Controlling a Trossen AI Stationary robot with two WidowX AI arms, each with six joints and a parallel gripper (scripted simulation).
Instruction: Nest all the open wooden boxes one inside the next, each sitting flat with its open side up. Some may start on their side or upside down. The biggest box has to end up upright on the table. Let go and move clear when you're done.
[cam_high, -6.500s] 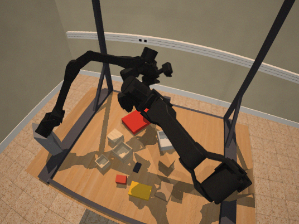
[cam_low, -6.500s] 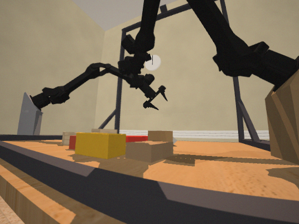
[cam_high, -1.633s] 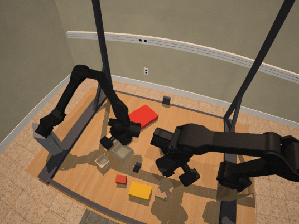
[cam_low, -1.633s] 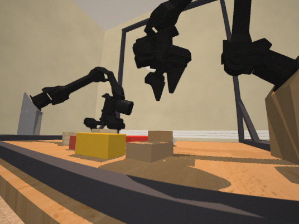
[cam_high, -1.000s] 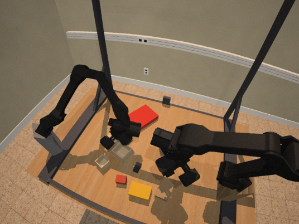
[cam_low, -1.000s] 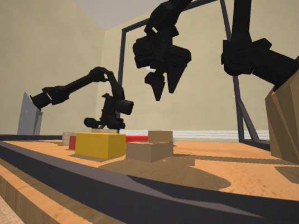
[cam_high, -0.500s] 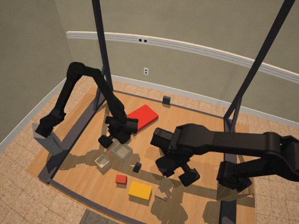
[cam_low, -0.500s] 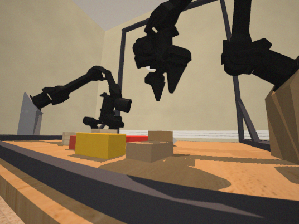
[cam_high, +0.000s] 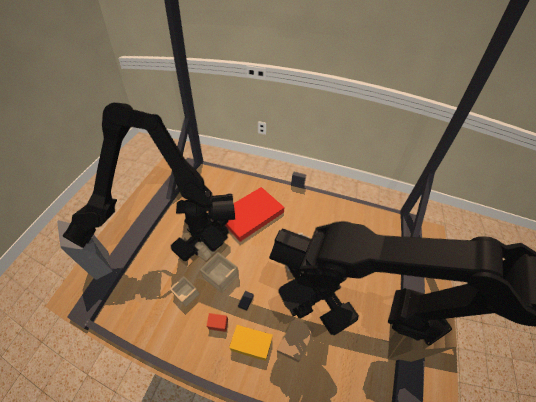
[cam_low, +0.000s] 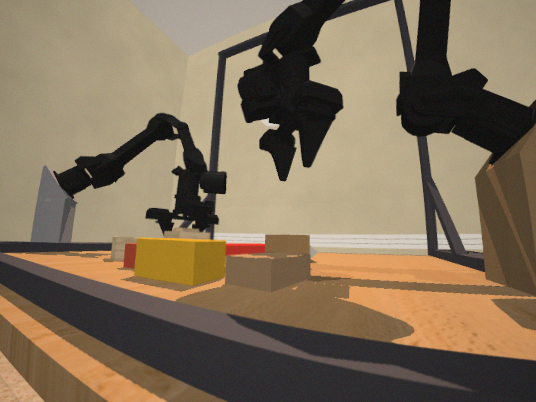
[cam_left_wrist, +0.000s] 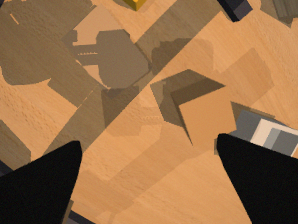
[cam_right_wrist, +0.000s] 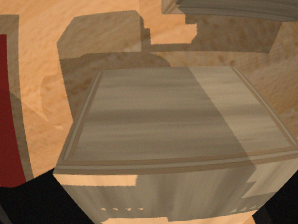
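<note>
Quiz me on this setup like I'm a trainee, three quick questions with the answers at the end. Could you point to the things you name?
1. True or false: the left gripper (cam_high: 320, 315) (cam_low: 295, 172) (cam_left_wrist: 150, 145) has its fingers shut together.
2. The small red block (cam_high: 217, 322) (cam_low: 129, 256) lies nearest to:
a) the large red block
b) the yellow block (cam_high: 251, 342) (cam_low: 170, 260)
c) the wall outlet
3. Fill in: the large red block lies nearer the ____ gripper.

Key: 1 false; 2 b; 3 right.
</note>
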